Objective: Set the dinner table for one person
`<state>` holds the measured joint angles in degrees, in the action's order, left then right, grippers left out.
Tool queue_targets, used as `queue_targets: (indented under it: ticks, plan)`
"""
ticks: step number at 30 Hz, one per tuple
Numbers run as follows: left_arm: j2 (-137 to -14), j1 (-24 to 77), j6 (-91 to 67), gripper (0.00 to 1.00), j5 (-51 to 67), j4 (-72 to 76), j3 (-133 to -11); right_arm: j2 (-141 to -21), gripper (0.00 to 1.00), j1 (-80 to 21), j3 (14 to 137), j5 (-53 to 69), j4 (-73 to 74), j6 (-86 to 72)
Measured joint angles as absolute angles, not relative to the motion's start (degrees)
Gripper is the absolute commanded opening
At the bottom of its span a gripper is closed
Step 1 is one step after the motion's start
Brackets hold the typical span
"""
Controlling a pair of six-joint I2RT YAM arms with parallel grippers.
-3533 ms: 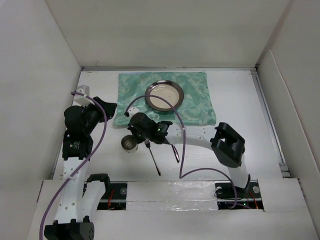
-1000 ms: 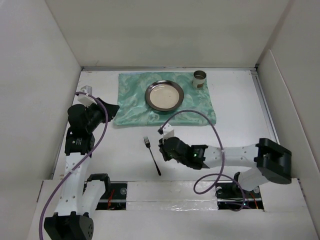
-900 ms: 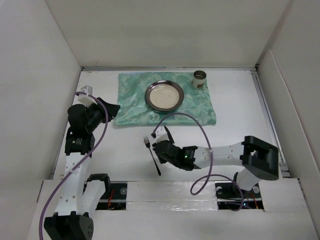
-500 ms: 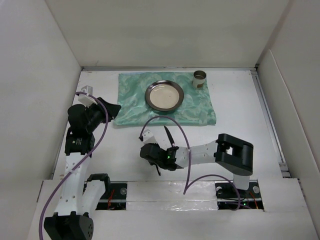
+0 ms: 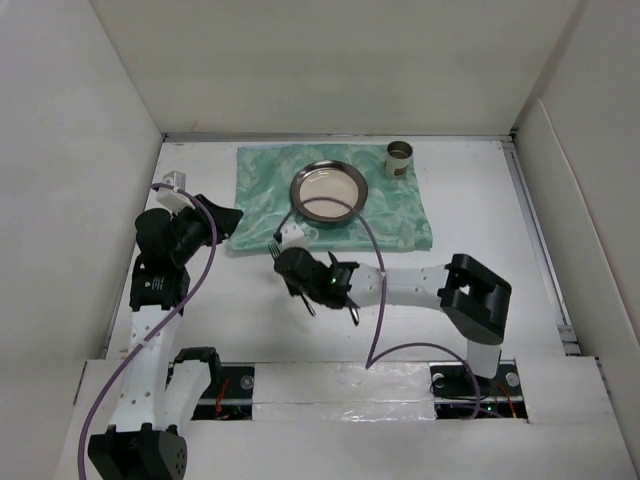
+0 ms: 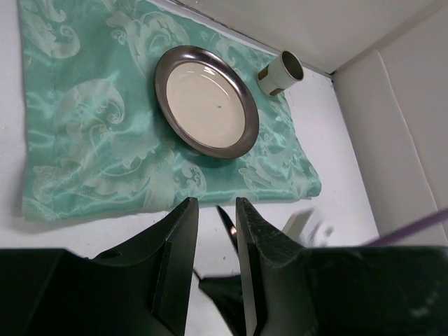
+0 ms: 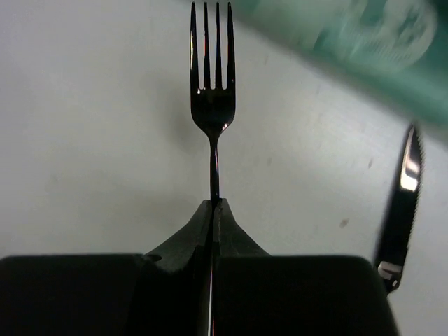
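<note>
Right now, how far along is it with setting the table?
Done: the plate sits on the green mat, the cup at its far right corner. In hand: the right fingers pinch the fork by its handle. Left: laying down the fork, then the knife.

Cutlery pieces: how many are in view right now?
2. A fork is gripped by the right end effector, near the green mat's front edge. A knife lies on the white table just beside it, partly under that arm. Others could be hidden beneath the arm.
</note>
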<state>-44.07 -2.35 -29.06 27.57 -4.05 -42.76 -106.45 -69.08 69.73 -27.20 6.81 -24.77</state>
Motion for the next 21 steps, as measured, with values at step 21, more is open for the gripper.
queue_targets:
  ticks: [21]
  plan:
    - [-43.64, -2.24, -29.71, 0.26, 28.10, -2.87, -42.72, -148.66, 0.00, -48.71, 132.68, -18.90, 20.23, -34.92]
